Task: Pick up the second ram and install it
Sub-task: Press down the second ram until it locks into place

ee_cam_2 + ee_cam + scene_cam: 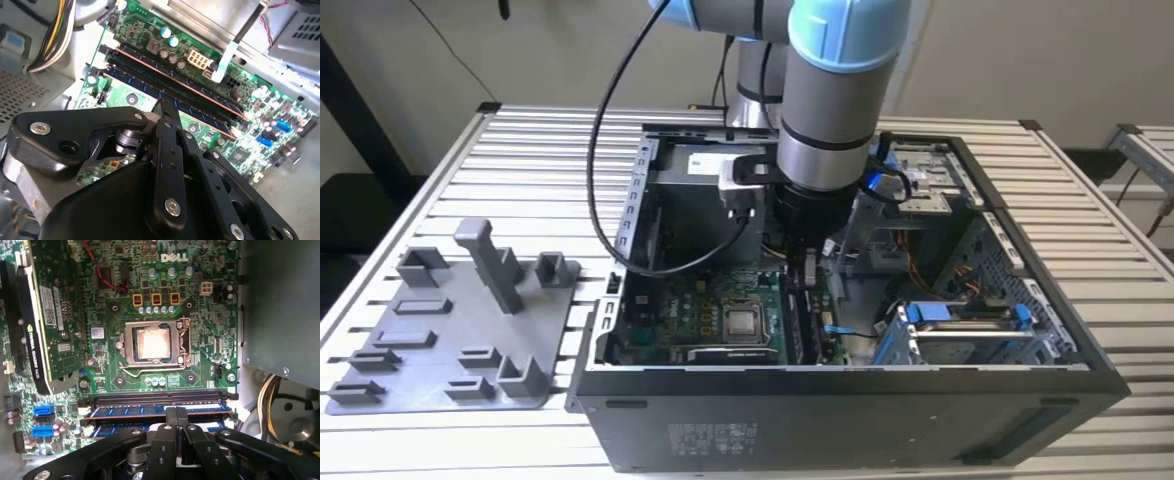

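In both wrist views the gripper [176, 415] is closest to the camera. Its black fingers [167, 120] are pressed together to a narrow tip, and I see nothing held between them. The tip points down at the memory slots, so I judge that it is pressing on a stick or has just set it there.

Just under the tip lies the second ram [155, 411], a long thin stick with a copper-coloured edge, lying along its slot on the motherboard [200, 320]. In the second wrist view the same stick [200, 107] runs diagonally from below the fingertip, and another stick sits parallel just beside it. I cannot tell whether the second ram is fully seated or if the latches at the slot ends are closed.

Farther away, the first wrist view shows the square silver processor [154, 344] in its socket and a graphics card [42, 325] standing on edge near it. The second wrist view shows instead a white connector [199, 61] and a yellow cable bundle [55, 30].

The exterior view gives what the wrist cameras cannot: the arm [834, 110] reaches straight down into the open computer case [1067, 350], and a grey holder tray [447, 330] lies on the table [520, 150] at the exterior view's left, close beside the case.
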Motion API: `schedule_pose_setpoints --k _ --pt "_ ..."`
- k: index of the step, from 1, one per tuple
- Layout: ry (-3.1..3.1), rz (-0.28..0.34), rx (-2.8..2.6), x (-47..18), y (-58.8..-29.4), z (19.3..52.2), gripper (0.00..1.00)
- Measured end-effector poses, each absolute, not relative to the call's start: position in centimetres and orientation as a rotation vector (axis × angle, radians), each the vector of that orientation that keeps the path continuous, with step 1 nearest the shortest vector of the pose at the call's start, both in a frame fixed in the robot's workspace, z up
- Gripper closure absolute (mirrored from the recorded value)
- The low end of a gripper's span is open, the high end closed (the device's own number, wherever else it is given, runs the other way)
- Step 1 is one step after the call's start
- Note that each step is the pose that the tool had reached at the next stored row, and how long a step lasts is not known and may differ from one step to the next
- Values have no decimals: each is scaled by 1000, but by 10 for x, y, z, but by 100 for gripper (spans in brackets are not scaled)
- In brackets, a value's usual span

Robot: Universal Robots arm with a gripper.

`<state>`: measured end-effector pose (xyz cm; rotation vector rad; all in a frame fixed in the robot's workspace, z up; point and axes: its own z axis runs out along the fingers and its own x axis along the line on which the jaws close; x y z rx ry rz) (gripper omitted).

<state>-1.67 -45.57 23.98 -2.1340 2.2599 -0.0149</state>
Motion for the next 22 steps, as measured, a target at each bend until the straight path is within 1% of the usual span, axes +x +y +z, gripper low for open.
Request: schedule_pose_setpoints --k 7,13,22 --pt "2255 -14 -2139 -16 -456 238 89" --pt "2273 6 -2148 -10 -457 237 89" --pt "2279 11 -2147 -8 -466 235 89"
